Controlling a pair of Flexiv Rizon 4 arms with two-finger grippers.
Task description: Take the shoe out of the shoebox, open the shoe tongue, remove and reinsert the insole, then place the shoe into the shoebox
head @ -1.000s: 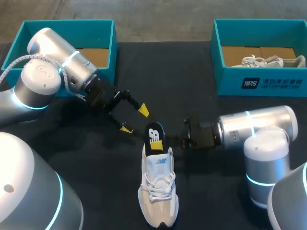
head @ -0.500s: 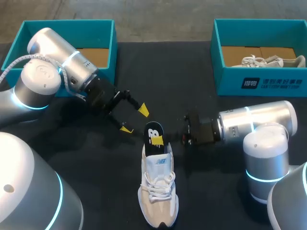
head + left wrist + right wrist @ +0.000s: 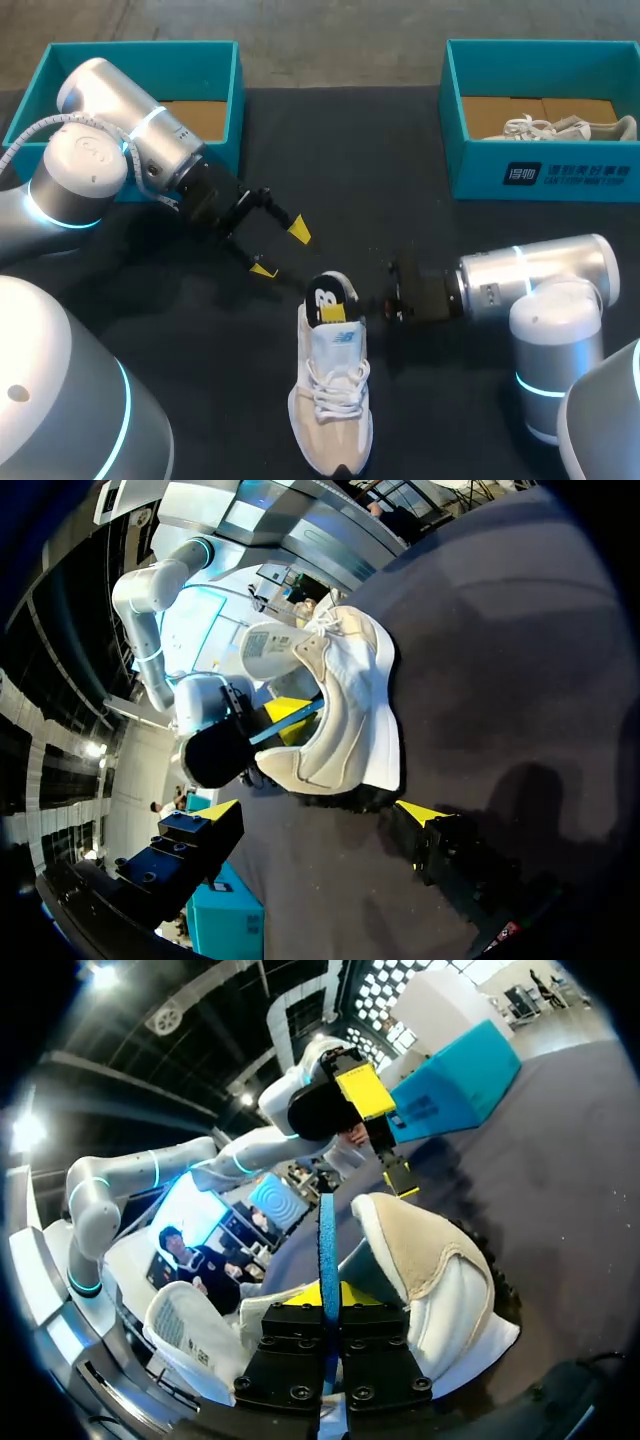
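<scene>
Far up-left of the shoe [image 3: 332,400]: open teal shoebox [image 3: 222,80], brown floor showing, partly hidden behind the left arm [image 3: 150,140]; probably kept there as the place for the final return. Nearer, just up-left of the shoe's heel: left tool [image 3: 281,250], yellow-tipped fingers wide apart, holding nothing, touching neither shoe nor insole; judged to be parked close as a ready helper, whether to steady the heel or to hold back the tongue [image 3: 338,342], yet clear of the insole's path. Centre: the pale shoe itself, out of any box, sole down on the dark desk [image 3: 400,170], toe toward the robot, heel away; set upright so as to present its opening to both tools. At the shoe's heel opening: dark insole [image 3: 322,290], standing up out of the collar, lower end hidden inside; hence the remove-and-reinsert step judged under way, direction not to be told from this moment alone. Immediately right of the heel: right tool [image 3: 327,1300], clamped on the insole, fingers pinching the thin sheet from both sides, sheet seen edge-on in the right wrist view; low sideways approach likely chosen to leave the sheet free to slide along the shoe's length. Far up-right of the shoe: second shoebox [image 3: 470,110], also teal, with another pale shoe [image 3: 570,127] inside, well apart from the work.
</scene>
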